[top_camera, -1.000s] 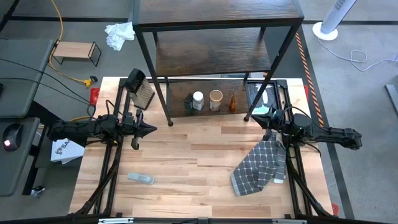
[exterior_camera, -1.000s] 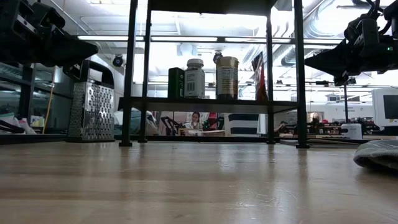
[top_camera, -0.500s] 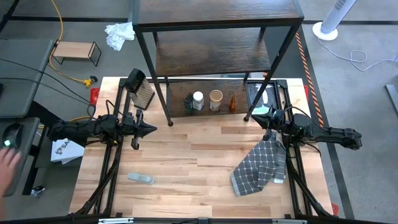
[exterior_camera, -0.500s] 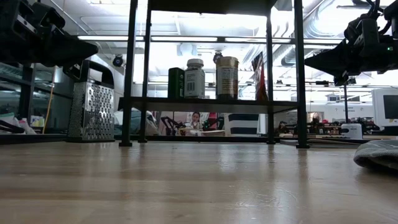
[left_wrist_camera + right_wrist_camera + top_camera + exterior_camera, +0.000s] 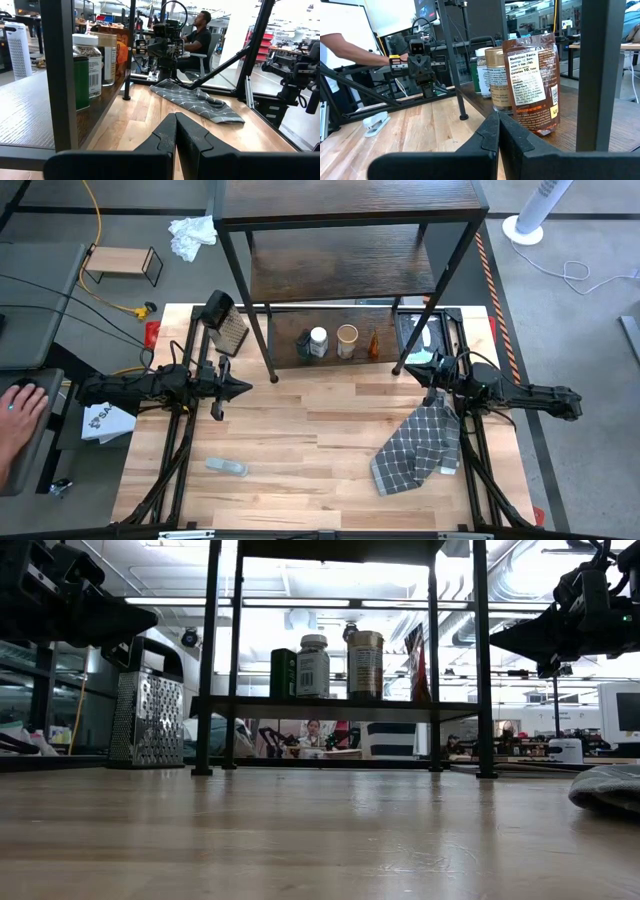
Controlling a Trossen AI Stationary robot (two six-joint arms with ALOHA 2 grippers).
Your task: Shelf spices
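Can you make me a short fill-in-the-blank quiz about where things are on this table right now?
1. The spices stand in a row on the shelf's ______ board.
2. The checked cloth lies on the table below the ______ gripper.
3. The box grater stands near the table's far edge, on the ______ arm's side.
4. The left gripper's fingers are ______.

Missing words: lowest; right; left; shut

We see a grey floor [image 5: 580,330] around the light wooden table [image 5: 300,440]. A white tower fan [image 5: 530,215] stands at one corner, a yellow cable [image 5: 95,240] trails past a small light-wood stand [image 5: 122,262], and bright ceiling lights [image 5: 300,605] fill the workshop behind.
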